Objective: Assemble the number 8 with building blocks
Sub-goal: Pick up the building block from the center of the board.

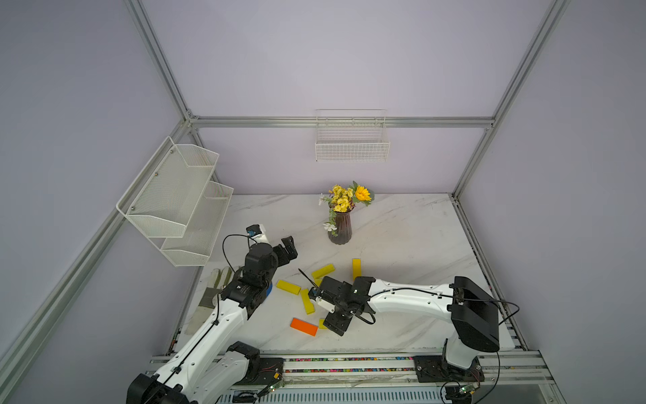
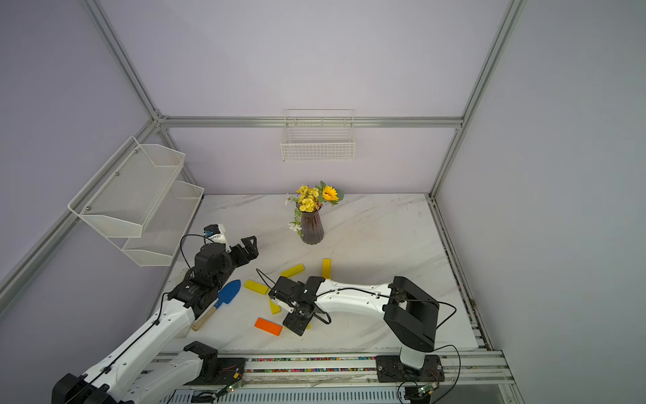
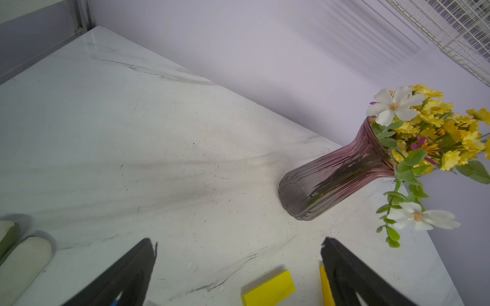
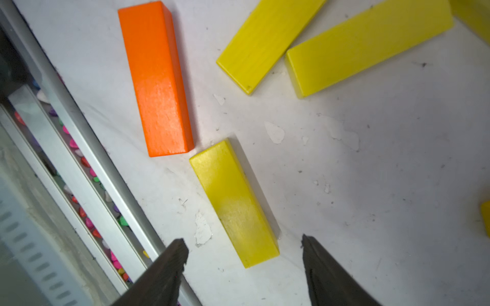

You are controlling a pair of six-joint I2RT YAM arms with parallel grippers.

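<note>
White marble-patterned desk [image 1: 402, 227] carries the whole job, and no number 8 is formed yet: the building blocks [image 1: 307, 301] lie scattered at odd angles across its near middle. On the left, the left claw [image 1: 289, 246] hangs above bare desk, spread wide with nothing in it. The blue trowel [image 2: 229, 292] and a pale glove [image 1: 218, 280] lie beside that arm, so I judge a careless sweep towards the blocks could drag either into the work area. Further right, the orange block [image 4: 156, 79] lies just beside one end of a yellow block [image 4: 233, 201], corners nearly touching. The right claw [image 4: 243, 241] straddles the other end of that yellow block, apart with a gap on each side, gripping nothing. As I see it, a grip so near the end may let the smooth bar pivot or slip out. Closing off-centre could shove it into the orange block, and the neighbouring yellow blocks [image 4: 267, 42] could be knocked on the lift. As for containers, the two-tier mesh shelf [image 1: 174, 199] on the left wall shows nothing inside, the ribbed dark vase [image 1: 339, 227] towards the back of the desk holds yellow and white flowers [image 1: 349, 196], and the wire basket [image 1: 352, 145] on the back wall looks empty.
</note>
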